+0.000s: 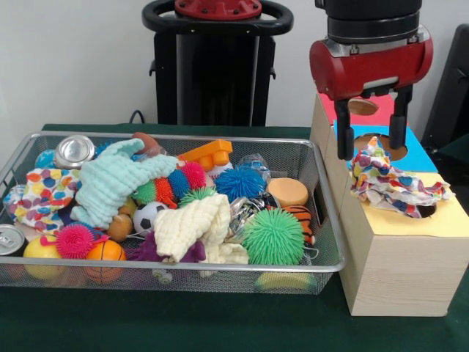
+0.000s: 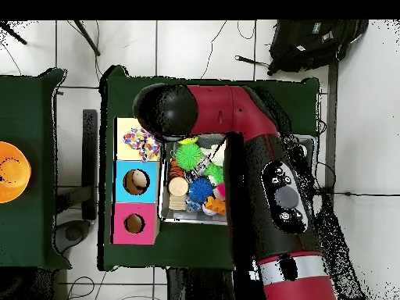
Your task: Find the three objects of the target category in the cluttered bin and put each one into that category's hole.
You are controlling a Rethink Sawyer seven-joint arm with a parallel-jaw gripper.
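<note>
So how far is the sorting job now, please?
One patterned cloth lies on the yellow section of the box, bunched over its hole and not clearly pushed in. The gripper hangs open and empty just above it. In the bin, at least three more cloths wait: a mint one, a cream one and a dotted one.

Red and black arm [image 2: 258,156] spans frame from bottom edge to upper left, covering much of wire bin [image 2: 308,144]; sorting box [image 2: 137,181] lies left of bin, touching it; box top in three panels: yellow, blue, pink; multicoloured cloth [image 2: 141,143] on yellow panel; blue and pink panels each show round hole; green spiky ball [image 2: 187,155], blue spiky ball [image 2: 201,189] visible in bin; orange round object [image 2: 11,172] at left edge; black bag [image 2: 312,43] on floor, upper right.
</note>
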